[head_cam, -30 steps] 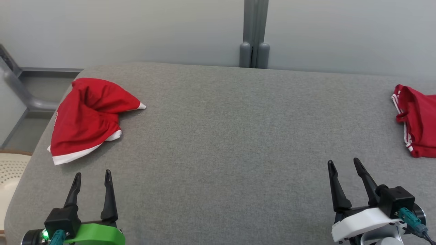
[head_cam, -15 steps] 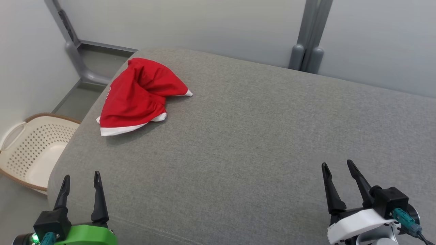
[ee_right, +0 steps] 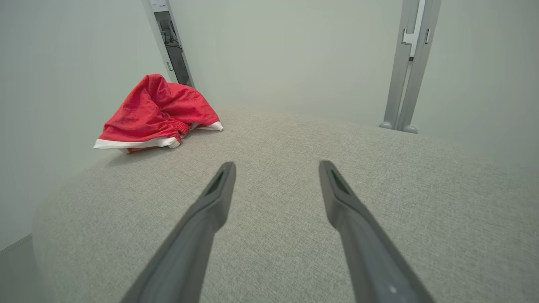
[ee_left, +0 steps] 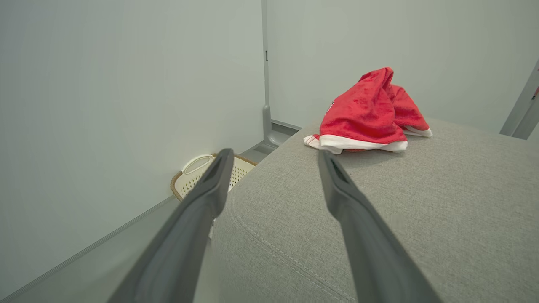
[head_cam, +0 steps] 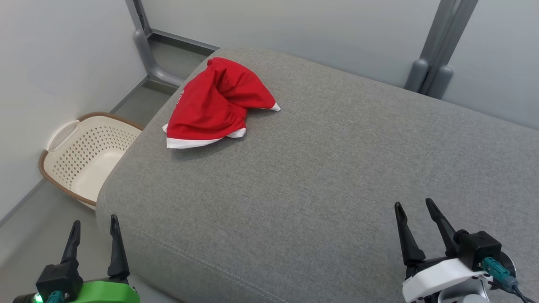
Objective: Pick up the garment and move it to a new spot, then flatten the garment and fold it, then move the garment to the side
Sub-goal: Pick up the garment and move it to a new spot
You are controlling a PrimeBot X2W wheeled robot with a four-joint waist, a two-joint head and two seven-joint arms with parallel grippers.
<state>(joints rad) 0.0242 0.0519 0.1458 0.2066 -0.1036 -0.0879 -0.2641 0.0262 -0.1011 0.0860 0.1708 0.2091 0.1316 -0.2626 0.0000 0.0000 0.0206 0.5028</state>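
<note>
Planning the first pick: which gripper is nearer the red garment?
Left. The left gripper hangs off the cushion at its near-left corner, the red garment ahead of it; the right gripper is over the near-right side, farther across.

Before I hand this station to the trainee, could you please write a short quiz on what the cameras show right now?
1. True or false: the crumpled red garment with white trim lies near the far left corner of the grey fabric surface.
2. Where does the cream perforated plastic basket stand? A: on the surface. B: on the floor beside the surface's left end. C: under the garment.
3. Fill in the word: the left gripper and the right gripper both have their jaws ____ and hold nothing.
Key: 1 true; 2 B; 3 open.
</note>
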